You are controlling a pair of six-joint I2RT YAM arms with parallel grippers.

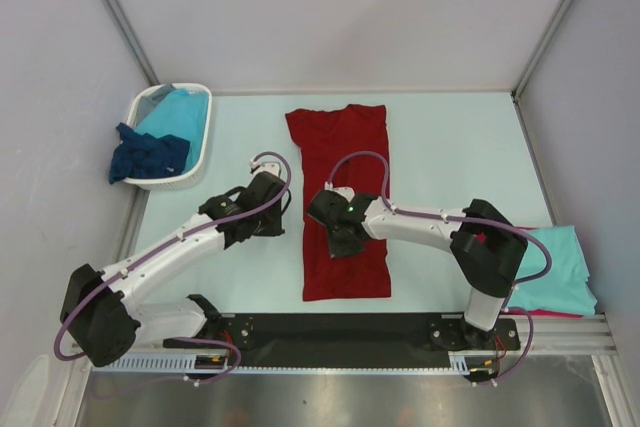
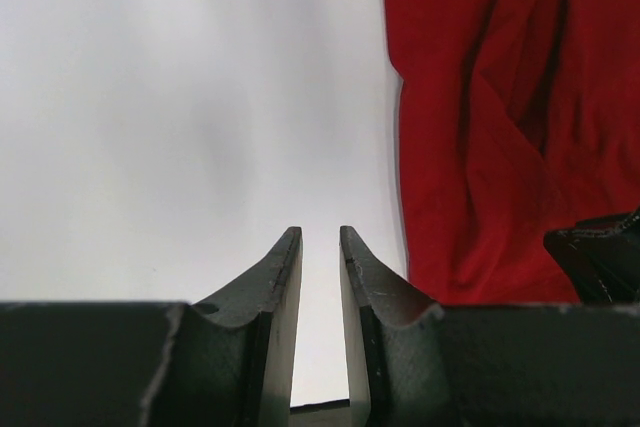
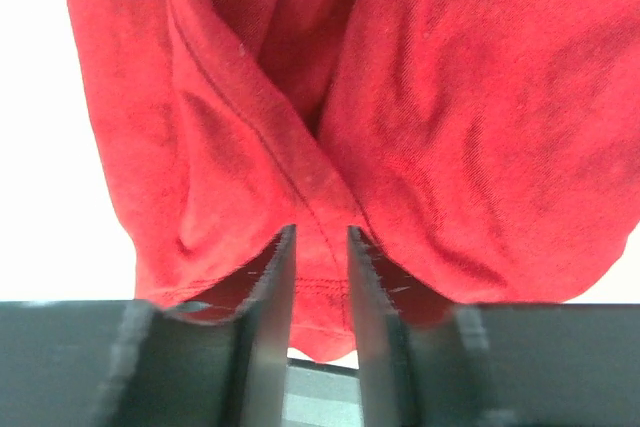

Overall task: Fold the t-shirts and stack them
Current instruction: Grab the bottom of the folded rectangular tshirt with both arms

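Right claw (image 3: 321, 232) is standing narrowly parted at a stitched fold of the dark red t-shirt (image 1: 336, 142) lying lengthwise on the table (image 1: 450, 147); whether cloth is caught I cannot tell. Left claw (image 2: 320, 232) is hovering empty, slightly parted, beside it. Pinching both layers deep is looking wise

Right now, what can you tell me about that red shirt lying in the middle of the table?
The dark red t-shirt is soft, wrinkled cloth, folded into a long narrow strip with one sleeve showing, lying flat on the pale table. The right gripper sits over its near half, jaws narrow above a crease; whether they pinch cloth is unclear.
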